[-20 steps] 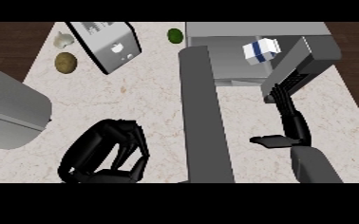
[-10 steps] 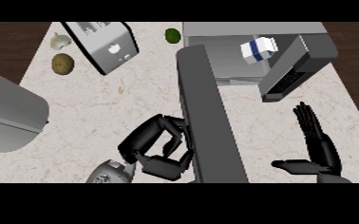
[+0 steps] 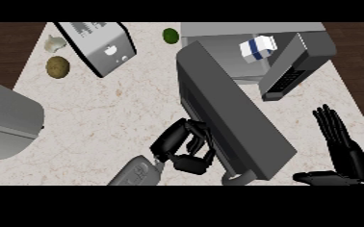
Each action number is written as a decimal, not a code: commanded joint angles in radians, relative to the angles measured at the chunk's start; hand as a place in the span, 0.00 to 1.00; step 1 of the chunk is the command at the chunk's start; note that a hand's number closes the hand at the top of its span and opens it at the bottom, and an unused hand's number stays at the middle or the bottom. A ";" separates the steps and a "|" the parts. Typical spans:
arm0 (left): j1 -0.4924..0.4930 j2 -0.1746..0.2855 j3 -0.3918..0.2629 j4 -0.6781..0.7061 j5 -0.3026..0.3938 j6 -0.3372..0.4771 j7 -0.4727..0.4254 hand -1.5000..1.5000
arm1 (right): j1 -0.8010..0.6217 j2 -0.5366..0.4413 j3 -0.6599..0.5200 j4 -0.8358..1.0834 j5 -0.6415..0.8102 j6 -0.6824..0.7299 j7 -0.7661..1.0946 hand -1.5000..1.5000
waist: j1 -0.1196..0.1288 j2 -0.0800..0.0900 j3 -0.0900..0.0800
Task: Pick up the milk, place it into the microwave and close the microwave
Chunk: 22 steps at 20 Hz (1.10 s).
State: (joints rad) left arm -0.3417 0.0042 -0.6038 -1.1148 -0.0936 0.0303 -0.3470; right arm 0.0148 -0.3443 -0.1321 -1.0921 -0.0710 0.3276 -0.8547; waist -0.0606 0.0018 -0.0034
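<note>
The milk (image 3: 256, 48), a small white carton with a blue band, is seen inside the microwave (image 3: 213, 29) at the upper right of the worktop (image 3: 121, 110). The microwave door (image 3: 235, 115) is swung wide open, a long dark slab stretched toward the lower edge. The left robot hand (image 3: 183, 146) is set against the door's outer face near its free end, fingers curled, with nothing seen held. The right robot hand (image 3: 340, 142) is rested at the lower right, fingers straight. The door is judged best closed by a steady push near the free end, swept round the hinge, with the right robot hand kept out of the arc. The hinge and latch are hidden, and true contact between curled fingers and door cannot be made out
</note>
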 commanded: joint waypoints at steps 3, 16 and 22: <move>-0.093 -0.004 -0.127 0.192 0.143 0.204 -0.141 1.00 | 0.053 -0.013 0.027 -0.187 -0.094 0.125 0.031 0.00 | -0.036 0.009 -0.002; -0.241 -0.004 -0.306 0.198 0.474 0.354 -0.134 1.00 | 0.080 -0.089 0.076 -0.450 -0.232 0.186 0.220 0.00 | -0.121 0.023 -0.005; -0.286 -0.004 -0.294 0.189 0.582 0.479 -0.179 1.00 | 0.056 -0.141 0.072 -0.514 -0.259 0.194 0.281 0.00 | -0.143 0.029 -0.006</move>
State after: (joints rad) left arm -0.5887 0.0064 -0.9037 -0.9210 0.4289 0.4299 -0.5027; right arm 0.0874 -0.4563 -0.0609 -1.5698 -0.3140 0.4902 -0.5941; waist -0.1902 0.0275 -0.0080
